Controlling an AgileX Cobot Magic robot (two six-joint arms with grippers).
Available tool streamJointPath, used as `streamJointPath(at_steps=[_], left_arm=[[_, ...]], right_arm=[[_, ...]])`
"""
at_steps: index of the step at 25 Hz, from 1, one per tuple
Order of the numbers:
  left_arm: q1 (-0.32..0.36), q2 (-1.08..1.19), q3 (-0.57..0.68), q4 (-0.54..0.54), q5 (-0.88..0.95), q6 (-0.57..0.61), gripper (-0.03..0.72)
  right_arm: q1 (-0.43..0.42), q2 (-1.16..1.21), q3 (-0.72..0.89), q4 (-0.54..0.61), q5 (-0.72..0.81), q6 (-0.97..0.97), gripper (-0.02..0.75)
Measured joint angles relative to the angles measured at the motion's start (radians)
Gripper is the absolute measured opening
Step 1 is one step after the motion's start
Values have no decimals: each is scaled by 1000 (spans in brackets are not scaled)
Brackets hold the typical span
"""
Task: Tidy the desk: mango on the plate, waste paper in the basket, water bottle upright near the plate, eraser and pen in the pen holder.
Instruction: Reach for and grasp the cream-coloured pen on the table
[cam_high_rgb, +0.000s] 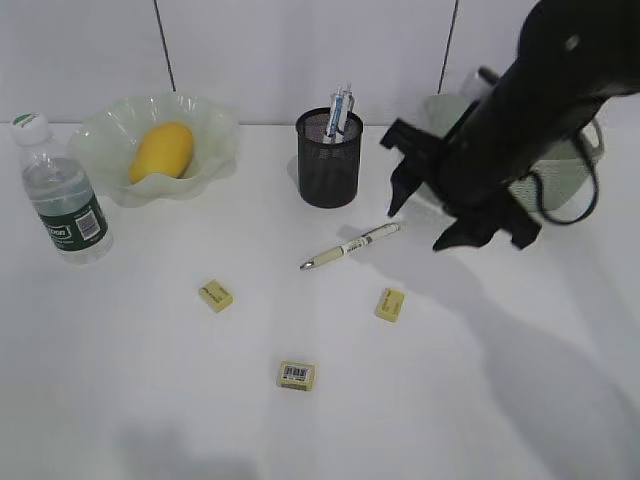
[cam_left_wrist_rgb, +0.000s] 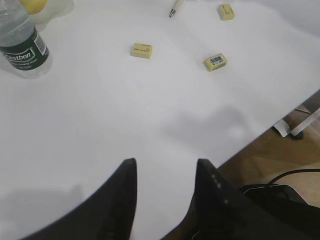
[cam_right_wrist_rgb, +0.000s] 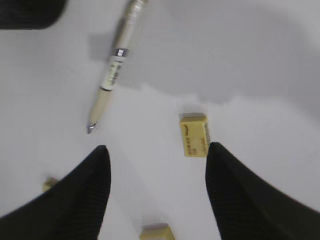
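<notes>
The mango (cam_high_rgb: 162, 151) lies in the plate (cam_high_rgb: 215, 122) at the back left. The water bottle (cam_high_rgb: 62, 195) stands upright left of the plate. The pen holder (cam_high_rgb: 329, 158) holds pens. A white pen (cam_high_rgb: 352, 245) lies on the desk (cam_high_rgb: 150, 400), with three yellow erasers (cam_high_rgb: 216, 295) (cam_high_rgb: 390, 304) (cam_high_rgb: 297, 375) nearer. My right gripper (cam_high_rgb: 425, 215) hangs open and empty above the pen (cam_right_wrist_rgb: 114, 70) and one eraser (cam_right_wrist_rgb: 193, 134). The basket (cam_high_rgb: 572, 170) is mostly hidden behind the right arm. The waste paper is out of view. My left gripper (cam_left_wrist_rgb: 165, 167) is open and empty over the desk's near edge.
The desk's edge (cam_left_wrist_rgb: 260, 135) runs close to the left gripper on its right, with floor and cables beyond. A tiled wall (cam_high_rgb: 300, 50) stands behind the desk. The right arm (cam_high_rgb: 540, 110) covers the back right corner.
</notes>
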Motion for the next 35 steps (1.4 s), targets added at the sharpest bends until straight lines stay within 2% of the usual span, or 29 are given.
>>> streamJointPath(at_steps=[6,17,19,22,29,32,35], left_arm=[[0,0,0,0,-1,1,298],[10,-139,0,7,-3,1,288],[36,-149,0,7,-3,0,288],[114,-151,1,18,-3,-2,288],[315,-158,3,13,-3,-3,279],[357,-158,3,19,-3,-3,278],[365,-158,3,7,-3,-3,272]], right_arm=[[6,106,-38,67,-7,37,478],[9,246,-224,67,4,74,478],[9,275,-266,64,15,80,478],[11,311,-323,47,48,111,478],[25,353,-369,-116,110,303,478],[25,368,-373,-147,122,355,478],[29,398,-397,-148,131,376,478]])
